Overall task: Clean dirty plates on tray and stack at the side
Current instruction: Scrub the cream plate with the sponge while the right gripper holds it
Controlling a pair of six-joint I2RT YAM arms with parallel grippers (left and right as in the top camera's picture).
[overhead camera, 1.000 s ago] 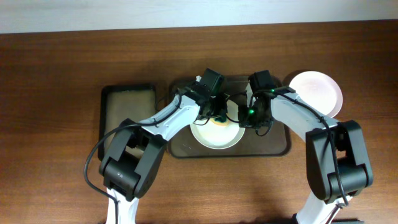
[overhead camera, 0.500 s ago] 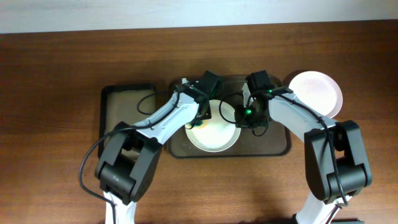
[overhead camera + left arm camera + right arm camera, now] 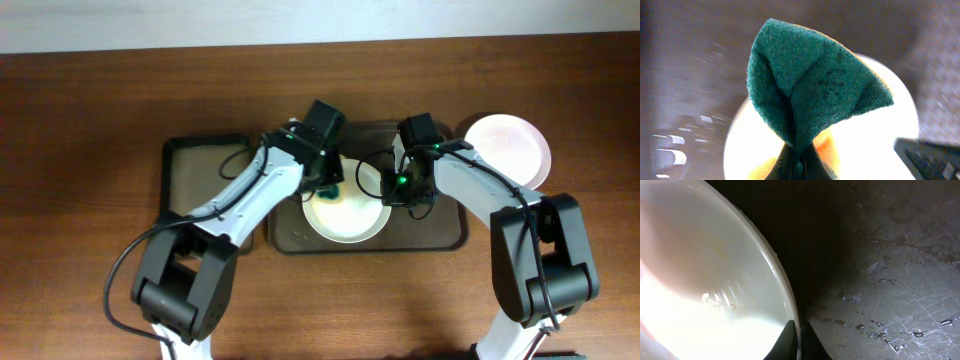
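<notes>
Small black tray (image 3: 200, 180) on the far left: nothing happening there.

Left hand (image 3: 326, 180) is clamped on a folded green sponge (image 3: 815, 85). In the wrist view it is pinched at the fold and fanned out over the plate (image 3: 350, 215). A second ago the sponge was near the top-middle of the plate. Half a second ago it was at the plate's left side. Now it is at the upper-left rim and the arm has swung further left. That reads as a wipe stroke running out at the edge, or a lift-off; I can't tell if the sponge is touching the plate.

The plate sits mid-tray, in about the same spot across all three overhead views. There's a yellowish patch under the sponge, and I can't tell whether it is a smear or the sponge backing. The right wrist view shows a faint yellow trace inside, so the plate is probably not fully clean.

Right hand (image 3: 404, 190) is closed narrow on the plate's right rim, unchanged, pinning it for the wipe.

The tray (image 3: 440, 235) surface looks wet beside the rim.

A white plate (image 3: 510, 148) is on the worktop (image 3: 90, 150) just off the tray's right corner. I can't tell whether more plates are stacked under it. Only one plate is visible on the tray, so the job is likely near the end: another pass, then move it right.
</notes>
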